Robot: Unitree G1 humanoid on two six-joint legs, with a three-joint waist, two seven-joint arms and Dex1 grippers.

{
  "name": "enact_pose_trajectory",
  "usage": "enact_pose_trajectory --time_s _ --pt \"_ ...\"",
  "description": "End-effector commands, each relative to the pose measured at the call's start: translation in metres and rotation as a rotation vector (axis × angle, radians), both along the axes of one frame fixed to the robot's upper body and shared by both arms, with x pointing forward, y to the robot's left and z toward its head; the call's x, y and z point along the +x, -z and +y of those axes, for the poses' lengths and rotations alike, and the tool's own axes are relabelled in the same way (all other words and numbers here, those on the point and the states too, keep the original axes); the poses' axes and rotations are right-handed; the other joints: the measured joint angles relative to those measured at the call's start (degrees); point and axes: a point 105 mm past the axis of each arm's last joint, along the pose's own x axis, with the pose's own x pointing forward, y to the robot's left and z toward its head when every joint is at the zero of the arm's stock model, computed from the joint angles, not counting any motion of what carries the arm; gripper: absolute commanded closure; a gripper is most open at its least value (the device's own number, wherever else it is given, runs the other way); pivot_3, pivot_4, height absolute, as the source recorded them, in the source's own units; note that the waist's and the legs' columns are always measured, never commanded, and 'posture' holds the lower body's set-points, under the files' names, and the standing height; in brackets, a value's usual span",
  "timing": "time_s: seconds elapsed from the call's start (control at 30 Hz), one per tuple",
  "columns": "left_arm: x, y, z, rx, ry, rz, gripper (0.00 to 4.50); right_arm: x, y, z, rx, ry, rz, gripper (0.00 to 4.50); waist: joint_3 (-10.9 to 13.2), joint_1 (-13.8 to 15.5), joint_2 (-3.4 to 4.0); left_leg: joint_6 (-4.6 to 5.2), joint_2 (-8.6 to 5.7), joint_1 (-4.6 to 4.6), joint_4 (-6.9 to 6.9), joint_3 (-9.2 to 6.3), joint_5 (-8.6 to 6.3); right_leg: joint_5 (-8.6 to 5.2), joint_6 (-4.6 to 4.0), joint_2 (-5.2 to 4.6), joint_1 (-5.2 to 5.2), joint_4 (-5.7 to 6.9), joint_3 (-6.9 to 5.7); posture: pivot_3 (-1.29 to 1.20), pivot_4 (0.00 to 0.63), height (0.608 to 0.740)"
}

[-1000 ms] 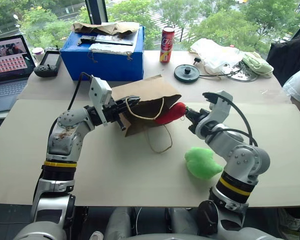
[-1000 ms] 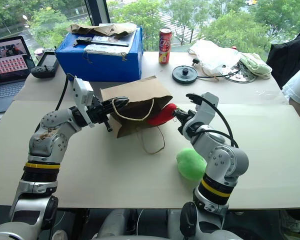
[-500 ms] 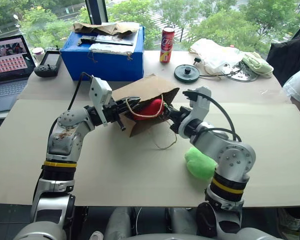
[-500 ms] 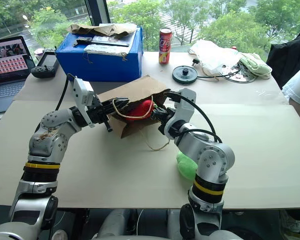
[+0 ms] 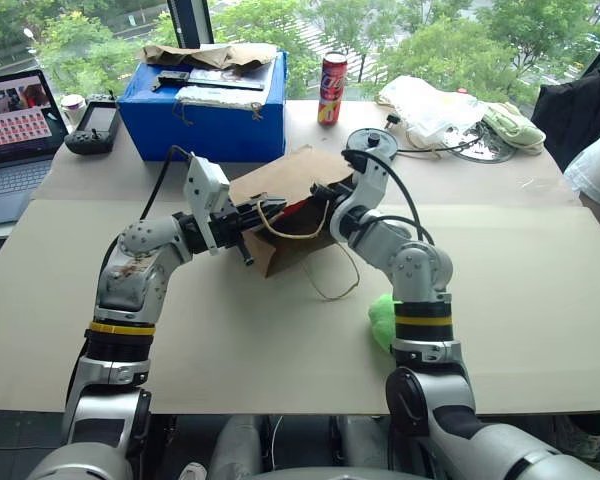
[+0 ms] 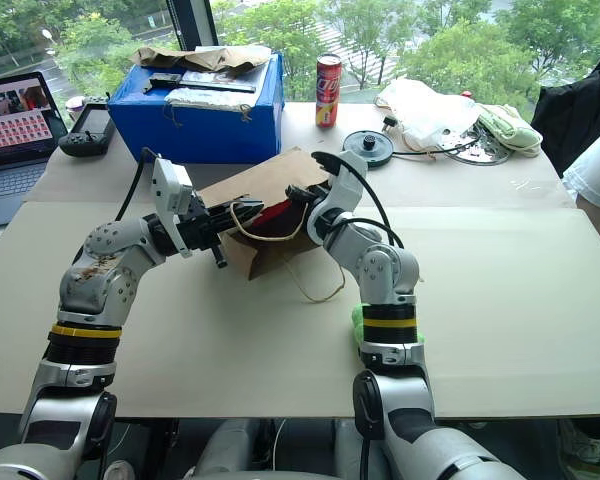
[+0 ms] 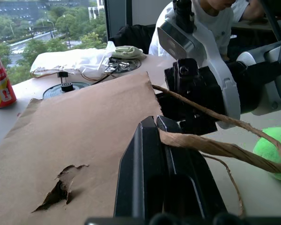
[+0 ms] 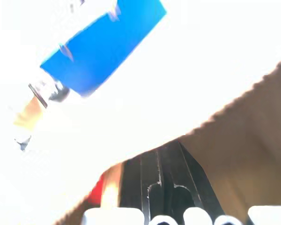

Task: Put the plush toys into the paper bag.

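The paper bag lies on its side at frame centre, its mouth held up by the left gripper, clamped on the bag's handle, so toys can go in. The red toy sits inside the mouth, the right gripper closed beside it. The green toy waits lower right.

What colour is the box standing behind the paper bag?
The box is bright blue, with crumpled brown paper on top; the left eye view shows it best.
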Motion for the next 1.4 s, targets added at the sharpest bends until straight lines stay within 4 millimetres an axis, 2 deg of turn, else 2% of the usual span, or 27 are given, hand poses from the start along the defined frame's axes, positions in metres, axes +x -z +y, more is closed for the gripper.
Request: enact_pose_trajectory --time_s 0.03,0.13,0.23,0.33,0.43,0.5,0.67,0.77,0.87,1.03,1.17,1.27,1.4 --pt "-0.005 -0.012 -0.002 0.004 0.021 -0.047 4.5 0.001 -0.016 0.005 0.047 -0.006 -0.052 4.44 0.0 0.08 0.0 0.0 0.0 -0.02 -0.01 0.0 0.0 0.0 0.0 -0.03 0.0 0.01 -0.01 0.0 0.15 0.739" --pt "-0.005 -0.012 -0.001 0.005 0.019 -0.047 4.5 -0.005 -0.014 0.014 0.039 -0.041 -0.049 4.44 0.0 0.06 0.0 0.0 -0.02 -0.07 -0.01 0.03 0.0 0.0 0.01 -0.09 0.0 0.04 0.0 0.0 0.15 0.739" --pt "-0.005 -0.011 0.0 0.007 0.016 -0.047 4.5 -0.011 -0.009 0.02 0.038 -0.07 -0.03 3.68 0.0 0.04 0.0 0.0 -0.01 -0.06 -0.01 0.02 0.0 0.0 0.01 -0.08 -0.01 0.04 -0.01 0.0 0.15 0.739" --pt "-0.005 -0.011 0.0 0.007 0.014 -0.046 4.5 -0.015 -0.005 0.022 0.02 -0.096 -0.015 2.61 0.0 0.04 0.0 0.0 0.0 -0.04 -0.01 0.02 0.0 0.0 0.01 -0.07 -0.01 0.02 -0.01 0.0 0.15 0.739" --pt "-0.004 -0.01 0.001 0.01 0.012 -0.045 4.5 -0.02 -0.002 0.019 -0.035 -0.122 -0.013 1.48 0.0 0.04 0.0 0.0 0.0 -0.04 -0.01 0.02 0.0 0.0 0.01 -0.08 -0.01 0.01 -0.01 0.0 0.15 0.739" --pt "-0.003 -0.01 0.002 0.011 0.01 -0.044 4.5 -0.024 -0.001 0.012 -0.069 -0.128 -0.018 0.92 0.0 0.05 0.0 0.0 0.0 -0.04 0.0 0.02 0.0 0.0 0.01 -0.08 -0.01 0.01 -0.01 0.0 0.15 0.739" --pt "-0.002 -0.01 0.002 0.014 0.004 -0.044 4.5 -0.041 -0.001 -0.02 -0.221 -0.172 -0.043 0.92 0.0 0.62 0.0 0.0 -0.03 -0.06 0.0 0.0 0.0 0.0 0.01 -0.14 0.02 -0.02 -0.05 0.0 0.15 0.739" --pt "-0.002 -0.009 0.003 0.014 0.003 -0.043 4.5 -0.064 0.002 -0.056 -0.444 -0.236 -0.062 0.92 0.0 0.88 0.0 0.02 -0.05 -0.08 0.03 -0.01 -0.01 0.0 0.02 -0.18 0.05 -0.1 -0.05 0.0 0.15 0.739" --pt "-0.001 -0.008 0.003 0.014 0.003 -0.042 4.5 -0.076 0.006 -0.071 -0.557 -0.27 -0.052 0.92 0.0 0.71 -0.01 0.08 -0.05 -0.08 0.02 -0.01 -0.05 -0.01 0.03 -0.17 0.06 -0.17 -0.05 0.0 0.15 0.739" --pt "-0.002 -0.007 0.002 0.012 0.0 -0.041 4.5 -0.118 0.021 -0.117 -0.78 -0.362 0.032 0.92 0.01 0.61 -0.01 0.09 -0.02 -0.02 -0.01 -0.04 -0.05 -0.02 0.01 -0.01 0.04 -0.15 0.03 0.0 0.15 0.739" --pt "-0.002 -0.006 0.003 0.012 -0.002 -0.04 4.5 -0.139 0.026 -0.136 -0.832 -0.401 0.079 0.92 0.02 0.59 -0.03 0.09 -0.04 0.0 0.04 -0.03 -0.05 -0.03 0.03 -0.07 0.1 -0.17 0.08 0.0 0.15 0.739" --pt "-0.002 -0.006 0.004 0.015 -0.002 -0.037 4.5 -0.166 0.043 -0.145 -0.901 -0.469 0.164 0.92 0.02 0.82 -0.04 0.09 -0.04 0.02 0.09 -0.07 -0.05 -0.03 0.05 -0.08 0.14 -0.16 0.09 0.0 0.15 0.739" --pt "-0.002 -0.005 0.003 0.016 0.002 -0.034 4.5 -0.176 0.067 -0.148 -0.969 -0.493 0.222 0.92 0.03 0.92 -0.06 0.1 -0.05 0.03 0.09 -0.12 -0.06 -0.04 0.06 -0.08 0.18 -0.17 0.07 0.0 0.15 0.739"
